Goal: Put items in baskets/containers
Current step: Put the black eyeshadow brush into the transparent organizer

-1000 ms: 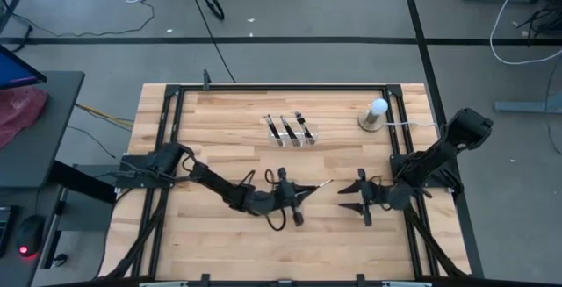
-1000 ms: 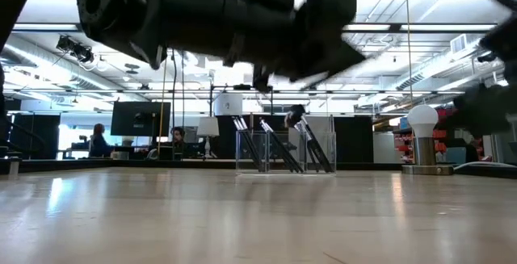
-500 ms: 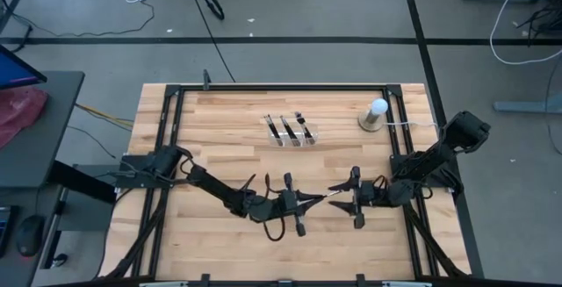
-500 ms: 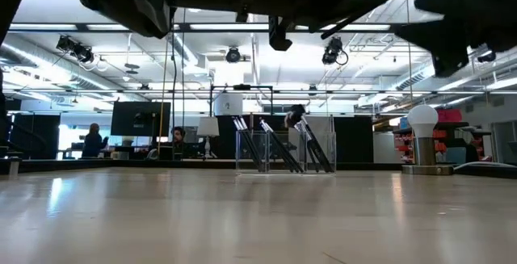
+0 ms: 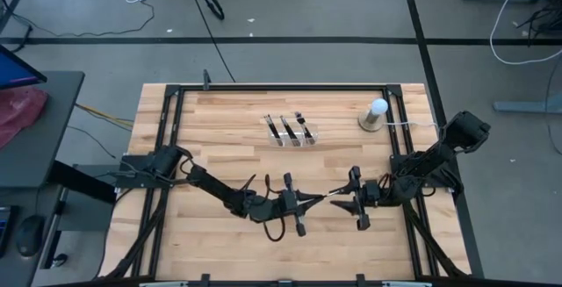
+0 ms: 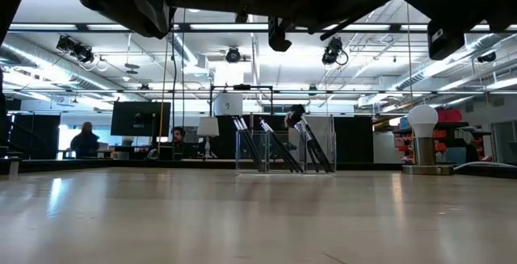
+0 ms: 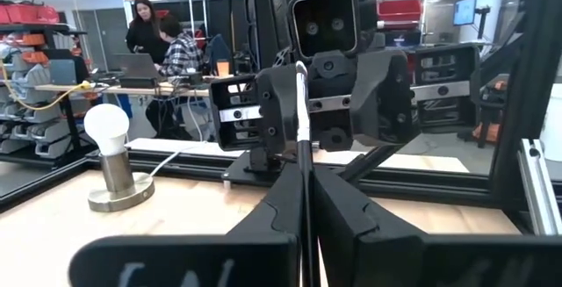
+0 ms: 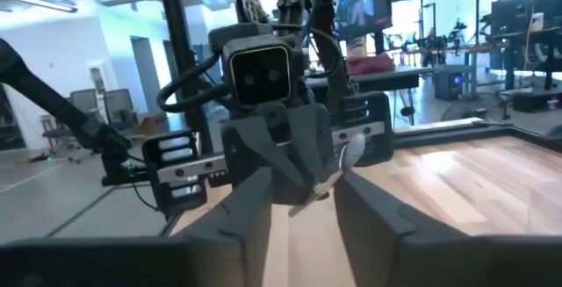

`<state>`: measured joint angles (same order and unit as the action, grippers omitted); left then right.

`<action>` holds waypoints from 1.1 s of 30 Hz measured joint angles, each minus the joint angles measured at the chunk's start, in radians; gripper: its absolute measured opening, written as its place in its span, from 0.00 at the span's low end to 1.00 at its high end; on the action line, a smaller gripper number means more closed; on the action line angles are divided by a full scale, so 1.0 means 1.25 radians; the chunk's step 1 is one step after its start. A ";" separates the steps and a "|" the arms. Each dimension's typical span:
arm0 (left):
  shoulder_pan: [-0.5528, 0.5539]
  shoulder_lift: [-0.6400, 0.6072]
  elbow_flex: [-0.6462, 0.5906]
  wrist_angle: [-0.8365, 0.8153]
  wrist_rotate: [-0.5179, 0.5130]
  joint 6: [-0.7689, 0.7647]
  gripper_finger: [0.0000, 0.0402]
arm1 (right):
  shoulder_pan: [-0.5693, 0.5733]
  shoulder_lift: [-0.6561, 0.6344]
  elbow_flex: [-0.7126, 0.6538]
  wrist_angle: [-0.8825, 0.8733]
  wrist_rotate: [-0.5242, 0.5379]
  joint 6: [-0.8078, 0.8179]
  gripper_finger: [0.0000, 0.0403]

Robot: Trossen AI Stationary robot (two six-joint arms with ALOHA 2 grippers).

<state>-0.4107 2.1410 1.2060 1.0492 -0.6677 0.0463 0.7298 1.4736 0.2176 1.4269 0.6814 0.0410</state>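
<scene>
In the high view my left gripper (image 5: 305, 204) is shut on a thin dark makeup brush (image 5: 320, 198) above the table's near middle. The brush points toward the table's right, at my right gripper (image 5: 339, 201). That gripper is open and faces the left one. Its fingers (image 8: 250, 204) stand on either side of the brush's pale free end (image 8: 327, 184), apart from it. The clear organiser tray (image 5: 292, 132) stands farther back with three brushes (image 6: 283, 145) leaning in its compartments. My left gripper pinches the brush's dark handle (image 7: 304, 195) between its two fingers, which lie along the brush and come roughly level from the table's left. The brush is lifted clear of the table and sticks out ahead of the fingertips, its pale end (image 7: 301, 69) toward the right gripper.
A white ball on a tan round base (image 5: 375, 116) stands near the table's far right corner, its cord running right. A black frame (image 5: 167, 129) borders the wooden top. Bare wood lies between the grippers and the tray. People sit at desks in the room behind (image 6: 176, 139).
My right gripper has moved toward the table's left, closing on the left gripper until its fingers flank the brush's free end. The left gripper has tipped the brush from slanting toward the far right to nearly level, pointing right.
</scene>
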 joint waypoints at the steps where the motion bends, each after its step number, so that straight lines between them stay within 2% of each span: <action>1: 0.000 0.000 0.000 0.000 -0.001 0.000 0.05 | -0.001 0.000 0.000 0.000 0.000 0.000 0.30; 11: 0.002 0.000 0.000 0.000 0.000 -0.006 0.06 | -0.024 0.000 0.000 0.003 -0.009 0.023 0.04; 15: 0.002 0.000 0.000 0.000 0.000 -0.007 0.08 | -0.026 0.000 0.000 0.003 -0.021 0.023 0.02; 18: 0.003 -0.001 0.000 -0.011 -0.001 -0.007 0.14 | -0.026 -0.001 0.000 0.001 -0.008 0.020 0.02; 22: 0.003 -0.002 0.001 -0.060 -0.016 -0.010 0.29 | -0.026 -0.026 0.000 -0.018 0.017 0.003 0.01; 25: -0.005 -0.006 0.001 -0.114 -0.056 -0.013 0.42 | -0.026 -0.072 0.000 -0.088 0.056 0.002 0.01; 28: -0.027 -0.039 0.001 -0.215 -0.142 -0.023 0.54 | -0.026 -0.139 0.000 -0.200 0.095 0.007 0.00; 31: -0.060 -0.090 0.001 -0.368 -0.250 -0.074 0.62 | -0.038 -0.221 0.026 -0.377 0.126 0.027 0.00; 33: -0.082 -0.122 0.001 -0.481 -0.307 -0.144 0.65 | -0.057 -0.273 0.069 -0.555 0.132 0.052 0.00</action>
<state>-0.5130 1.9884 1.2076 0.4484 -1.0513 -0.1342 0.6588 1.1320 0.3043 0.7328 0.8464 0.1061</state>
